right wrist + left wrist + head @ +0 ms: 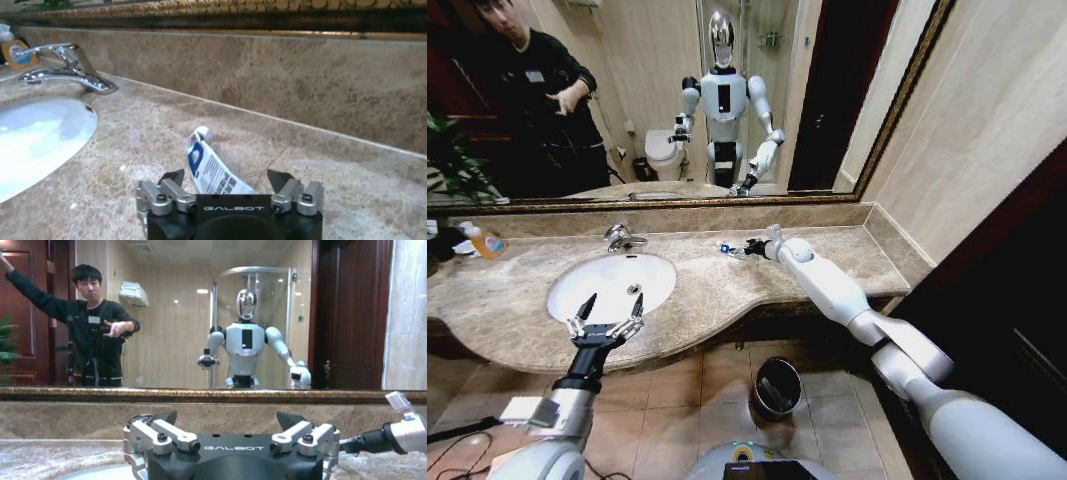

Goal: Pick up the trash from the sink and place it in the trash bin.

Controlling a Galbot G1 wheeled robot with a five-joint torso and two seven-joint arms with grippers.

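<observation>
A white tube with a blue label (728, 247) (210, 167) lies flat on the beige marble counter, right of the sink (577, 278) (33, 135). My right gripper (749, 248) (227, 176) is low over the counter and open, with the tube's near end between its fingers. My left gripper (608, 308) (227, 419) hovers open over the front part of the white basin, holding nothing. The round black trash bin (777, 387) stands on the tiled floor below the counter's front edge.
A chrome tap (622, 238) (63, 70) stands behind the basin. A clear bottle with an orange label (485, 242) (13, 52) sits at the counter's far left. A gold-framed mirror (677, 201) runs along the wall. The counter ends at a side wall on the right.
</observation>
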